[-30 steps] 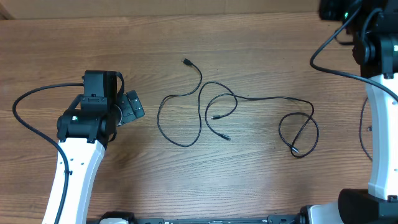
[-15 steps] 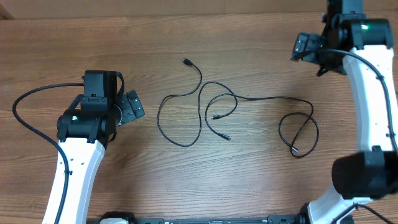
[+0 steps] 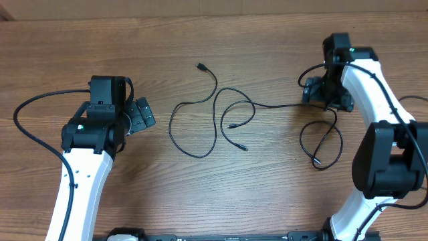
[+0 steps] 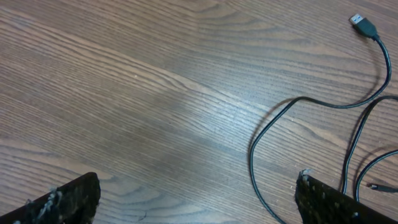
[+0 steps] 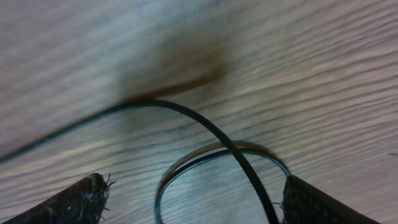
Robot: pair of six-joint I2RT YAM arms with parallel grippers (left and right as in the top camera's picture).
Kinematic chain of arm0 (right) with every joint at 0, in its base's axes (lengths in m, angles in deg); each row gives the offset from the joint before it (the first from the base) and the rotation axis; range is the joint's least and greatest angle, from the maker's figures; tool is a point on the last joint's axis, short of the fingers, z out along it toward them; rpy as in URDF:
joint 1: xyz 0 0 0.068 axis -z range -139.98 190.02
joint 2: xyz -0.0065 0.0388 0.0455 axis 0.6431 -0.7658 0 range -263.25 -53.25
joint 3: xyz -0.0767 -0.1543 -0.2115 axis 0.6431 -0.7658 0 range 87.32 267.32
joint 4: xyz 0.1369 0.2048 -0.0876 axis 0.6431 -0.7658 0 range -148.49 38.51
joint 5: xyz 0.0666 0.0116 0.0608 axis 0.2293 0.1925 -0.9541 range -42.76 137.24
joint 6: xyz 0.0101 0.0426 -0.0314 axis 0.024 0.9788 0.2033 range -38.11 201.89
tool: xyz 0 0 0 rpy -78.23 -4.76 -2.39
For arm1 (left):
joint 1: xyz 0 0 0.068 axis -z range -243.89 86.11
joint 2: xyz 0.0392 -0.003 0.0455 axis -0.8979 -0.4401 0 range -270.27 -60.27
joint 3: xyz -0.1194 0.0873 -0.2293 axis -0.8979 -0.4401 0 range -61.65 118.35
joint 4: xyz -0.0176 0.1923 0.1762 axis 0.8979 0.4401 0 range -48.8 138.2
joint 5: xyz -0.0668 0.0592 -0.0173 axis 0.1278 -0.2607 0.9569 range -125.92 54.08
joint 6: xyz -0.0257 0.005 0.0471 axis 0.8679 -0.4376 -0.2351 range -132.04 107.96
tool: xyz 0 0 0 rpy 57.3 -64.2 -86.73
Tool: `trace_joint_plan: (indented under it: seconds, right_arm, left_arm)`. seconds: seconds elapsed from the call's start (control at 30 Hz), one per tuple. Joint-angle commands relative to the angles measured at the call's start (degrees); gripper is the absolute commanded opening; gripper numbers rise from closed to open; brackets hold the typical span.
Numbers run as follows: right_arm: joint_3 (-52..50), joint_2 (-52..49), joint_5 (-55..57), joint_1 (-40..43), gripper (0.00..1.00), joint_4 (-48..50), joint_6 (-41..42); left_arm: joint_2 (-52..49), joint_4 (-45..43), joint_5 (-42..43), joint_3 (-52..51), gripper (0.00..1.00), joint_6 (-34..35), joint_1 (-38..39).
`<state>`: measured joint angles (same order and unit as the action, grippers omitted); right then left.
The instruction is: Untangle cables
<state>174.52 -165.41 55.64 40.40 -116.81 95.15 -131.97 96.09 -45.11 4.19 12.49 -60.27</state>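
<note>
Two thin black cables lie tangled at the table's middle. One cable runs from a silver plug through a big loop on the left. The other cable runs right to a loop. My right gripper is open and low over that cable's right stretch. In the right wrist view the cable passes between the open fingers. My left gripper is open and empty, left of the tangle. The left wrist view shows its fingers wide apart, with the cable and the silver plug.
The wooden table carries only the cables. A thicker black robot wire loops beside the left arm. A cardboard edge runs along the back.
My right arm has swung in from the far right corner and come down over the right stretch of cable. The left arm and the cables have not moved.
</note>
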Motion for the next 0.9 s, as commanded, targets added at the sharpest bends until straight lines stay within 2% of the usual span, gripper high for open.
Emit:
trace_joint_plan:
  seconds: [0.0,0.07,0.13,0.23,0.3,0.47,0.73,0.87]
  right_arm:
    - [-4.4,0.1,1.0,0.2,0.89,3.3,-0.2]
    - [-6.6,0.1,1.0,0.2,0.84,5.5,-0.2]
    - [-8.3,0.0,1.0,0.2,0.75,7.3,-0.2]
    - [-8.9,0.0,1.0,0.2,0.29,8.7,-0.2]
    - [-8.3,0.1,1.0,0.2,0.04,8.6,-0.1]
    - [-3.9,0.4,0.6,0.2,0.04,7.7,0.0]
    - [22.4,2.6,0.6,3.2,0.04,-2.1,0.0]
    - [36.9,3.4,0.5,4.2,0.04,-1.0,-1.2]
  left_arm:
    - [-0.3,-0.1,0.2,-0.1,1.0,1.0,-0.3]
    - [-0.3,-0.1,0.2,-0.1,1.0,1.0,-0.3]
    - [-0.3,-0.1,0.2,-0.1,0.99,1.0,-0.3]
    - [-0.3,-0.1,0.2,-0.1,1.0,1.0,-0.3]
    - [-0.3,-0.1,0.2,-0.1,0.99,1.0,-0.3]
    - [-0.3,-0.1,0.2,-0.1,1.0,1.0,-0.3]
    - [-0.3,-0.1,0.2,-0.1,0.99,1.0,-0.3]
    - [-0.3,-0.1,0.2,-0.1,1.0,1.0,-0.3]
